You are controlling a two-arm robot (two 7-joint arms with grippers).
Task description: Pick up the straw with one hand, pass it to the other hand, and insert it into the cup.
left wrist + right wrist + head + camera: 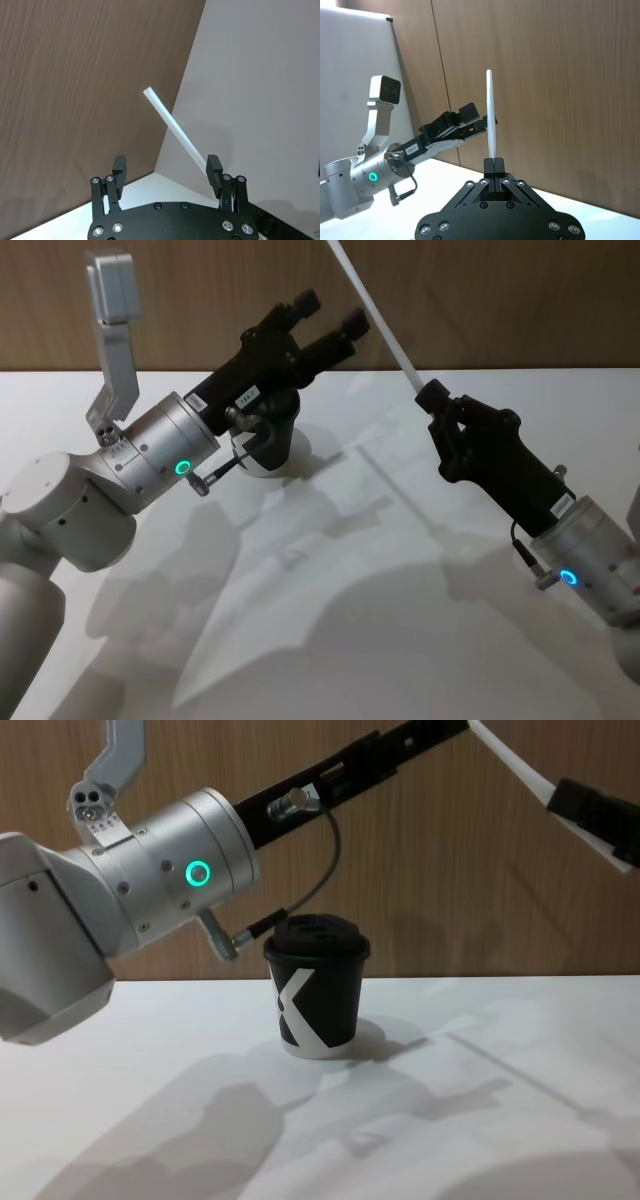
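Two-arm handover, straw held aloft. The right gripper (435,398) is raised over the right side of the table (400,570), its fingers pinched together on the lower end of the straw (375,315). The straw rises at a slant, up and toward the robot's left, against the wooden wall (500,300). In the right wrist view the same grip shows from behind: the right gripper (493,162) clamps the straw (491,115) at its base, and the rest stands free above the fingers.

The left gripper (332,315) reaches forward at a similar height, its fingers spread wide and holding nothing. Its fingertips lie just beside the straw in the head view, with a gap between them. In the left wrist view the straw (175,127) crosses the space beyond the parted fingers (119,167); whether it touches the far finger cannot be told.

The cup (318,995) stands upright on the table (500,1120), lid on, below the left arm and well apart from the straw (510,758).
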